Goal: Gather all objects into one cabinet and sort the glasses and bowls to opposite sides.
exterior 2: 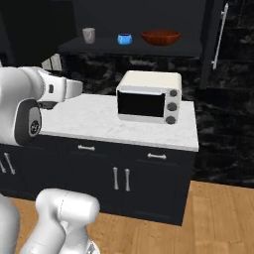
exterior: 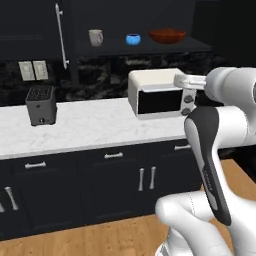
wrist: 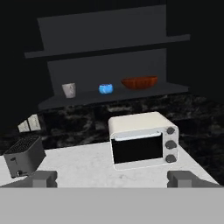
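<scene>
The black wall cabinet stands open, its dark shelf above the counter and a tall door with a silver bar handle swung out at the left. On the shelf, left to right, sit the off-white mug, one small blue bowl and the wide reddish-brown bowl. They also appear as mug, blue bowl and brown bowl. A second blue bowl is out of view. My gripper is open, well back from the shelf, with nothing between its fingers.
A white toaster oven stands on the white marble counter under the shelf, and a dark toaster sits at the left. Black drawers and doors with silver handles run below. The right cabinet door hangs open.
</scene>
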Tool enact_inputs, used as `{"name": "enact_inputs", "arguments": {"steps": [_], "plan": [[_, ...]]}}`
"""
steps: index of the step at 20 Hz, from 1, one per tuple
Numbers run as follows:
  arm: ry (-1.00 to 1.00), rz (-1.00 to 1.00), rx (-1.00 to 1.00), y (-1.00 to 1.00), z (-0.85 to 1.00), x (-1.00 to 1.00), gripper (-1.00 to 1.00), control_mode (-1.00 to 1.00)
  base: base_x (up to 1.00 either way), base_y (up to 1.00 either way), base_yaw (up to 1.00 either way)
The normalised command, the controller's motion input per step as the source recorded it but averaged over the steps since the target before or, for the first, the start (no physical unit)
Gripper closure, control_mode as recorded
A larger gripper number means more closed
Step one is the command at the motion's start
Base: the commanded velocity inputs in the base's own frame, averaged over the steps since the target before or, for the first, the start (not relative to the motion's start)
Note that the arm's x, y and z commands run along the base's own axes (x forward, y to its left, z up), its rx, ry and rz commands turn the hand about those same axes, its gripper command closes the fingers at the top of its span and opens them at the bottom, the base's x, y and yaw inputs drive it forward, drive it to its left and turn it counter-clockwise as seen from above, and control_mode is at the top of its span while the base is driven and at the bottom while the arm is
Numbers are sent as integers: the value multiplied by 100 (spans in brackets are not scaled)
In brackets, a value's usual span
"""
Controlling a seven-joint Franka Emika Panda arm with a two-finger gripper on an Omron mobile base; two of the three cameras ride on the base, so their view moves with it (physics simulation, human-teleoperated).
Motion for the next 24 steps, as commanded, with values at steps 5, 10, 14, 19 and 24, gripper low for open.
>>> {"name": "enact_inputs", "arguments": {"steps": [5, 10, 14, 19, 24], "plan": [[0, 0, 0, 0, 0, 0, -100, 100, -52, 64, -3], [0, 0, 0, 0, 0, 0, -100, 100, -60, 58, -5], [0, 0, 0, 0, 0, 0, -100, 100, -56, 72, -5], [0, 0, 0, 0, 0, 0, -100, 100, -38, 88, -3], [0, 0, 0, 0, 0, 0, -100, 100, -12, 92, -1]]}}
